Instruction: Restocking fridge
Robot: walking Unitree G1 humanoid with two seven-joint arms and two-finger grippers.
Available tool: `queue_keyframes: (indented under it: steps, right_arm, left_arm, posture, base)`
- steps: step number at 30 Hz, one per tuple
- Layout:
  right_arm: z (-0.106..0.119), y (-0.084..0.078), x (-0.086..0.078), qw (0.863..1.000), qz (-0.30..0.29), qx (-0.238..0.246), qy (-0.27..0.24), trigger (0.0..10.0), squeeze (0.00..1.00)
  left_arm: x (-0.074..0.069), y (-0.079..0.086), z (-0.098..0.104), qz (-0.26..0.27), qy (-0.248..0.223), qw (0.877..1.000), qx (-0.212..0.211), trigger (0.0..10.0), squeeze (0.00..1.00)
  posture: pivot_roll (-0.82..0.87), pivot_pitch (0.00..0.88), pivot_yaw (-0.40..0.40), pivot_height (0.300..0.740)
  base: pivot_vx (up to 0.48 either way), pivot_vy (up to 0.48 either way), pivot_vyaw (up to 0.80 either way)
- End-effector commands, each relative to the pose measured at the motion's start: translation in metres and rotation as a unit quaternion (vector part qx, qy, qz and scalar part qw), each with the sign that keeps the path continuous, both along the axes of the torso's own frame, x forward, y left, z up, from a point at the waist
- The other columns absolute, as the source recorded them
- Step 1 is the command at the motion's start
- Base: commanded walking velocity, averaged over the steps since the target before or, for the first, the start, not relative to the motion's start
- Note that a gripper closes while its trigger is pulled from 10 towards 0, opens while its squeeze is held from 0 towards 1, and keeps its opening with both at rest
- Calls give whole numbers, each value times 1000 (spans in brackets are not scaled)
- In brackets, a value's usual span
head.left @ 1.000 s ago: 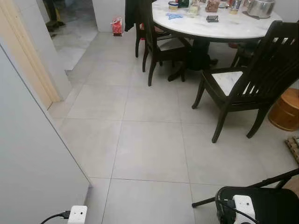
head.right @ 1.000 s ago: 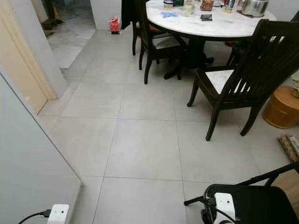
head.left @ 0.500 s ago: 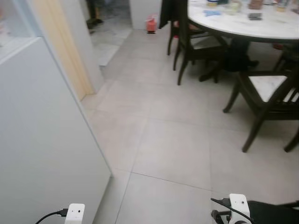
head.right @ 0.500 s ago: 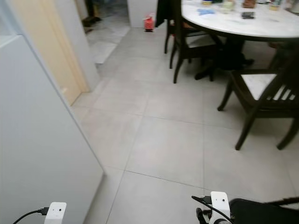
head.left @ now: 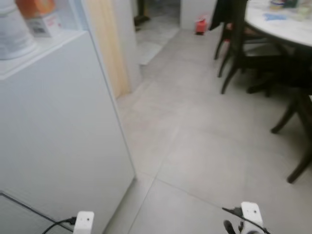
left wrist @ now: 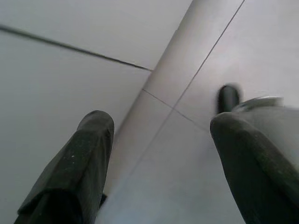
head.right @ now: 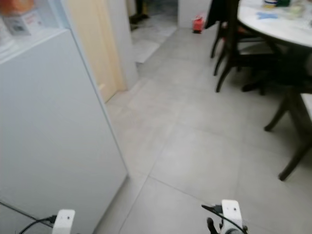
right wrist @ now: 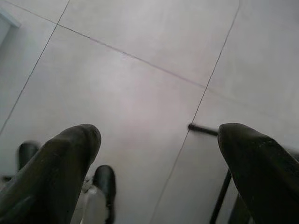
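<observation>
Cabinet = landmark, closed white front on robot's left. Open shelf at its top holds a white container (head.left: 14, 31), a small box (head.left: 45, 23), and sth orange (head.left: 35, 6) behind the box; all blurred, can't ID further.

L gripper (left wrist: 161, 154): fingers (left wrist: 77, 163) spread wide, nothing between them, touching nothing. Hangs just beside the cabinet's lower edge, over the grey tile floor (head.left: 204, 141); cabinet face sits behind one finger, tile grout lines behind the other.

R gripper (right wrist: 156, 163): fingers (right wrist: 56, 168) also spread wide, empty, no contact. Hangs over bare tile, farther out from the cabinet than the L.

Away from the cabinet, across the floor: round white table (head.right: 282, 27) w/ dark chairs (head.left: 234, 46), small items on top too blurry to tell. Red thing (head.left: 200, 25) on floor by far wall, past the cabinet's edge.
</observation>
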State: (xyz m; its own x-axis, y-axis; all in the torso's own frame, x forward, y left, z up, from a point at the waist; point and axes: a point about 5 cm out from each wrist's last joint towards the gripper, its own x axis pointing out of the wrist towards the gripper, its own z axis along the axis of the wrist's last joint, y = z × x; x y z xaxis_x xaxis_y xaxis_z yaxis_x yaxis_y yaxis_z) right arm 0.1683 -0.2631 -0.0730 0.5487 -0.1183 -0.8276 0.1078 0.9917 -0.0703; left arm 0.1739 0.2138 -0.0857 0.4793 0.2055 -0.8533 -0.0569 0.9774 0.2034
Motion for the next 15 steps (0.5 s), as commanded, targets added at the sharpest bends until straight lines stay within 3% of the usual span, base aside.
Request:
queue_keyframes:
  steps: [1,15]
  right_arm:
    - [0,4,3,1000,10,3,0,10000,0]
    - [-2,6,1,1000,20,1,5,10000,0]
  left_arm:
    - [-3,4,-1,10,9,1000,-1,10000,0]
    - [-3,5,-1,-11,10,1000,-3,10000,0]
  posture:
    - [-161,0,7,740]
    - [-154,0,28,740]
  base:
    - [0,0,800]
    - [0,0,800]
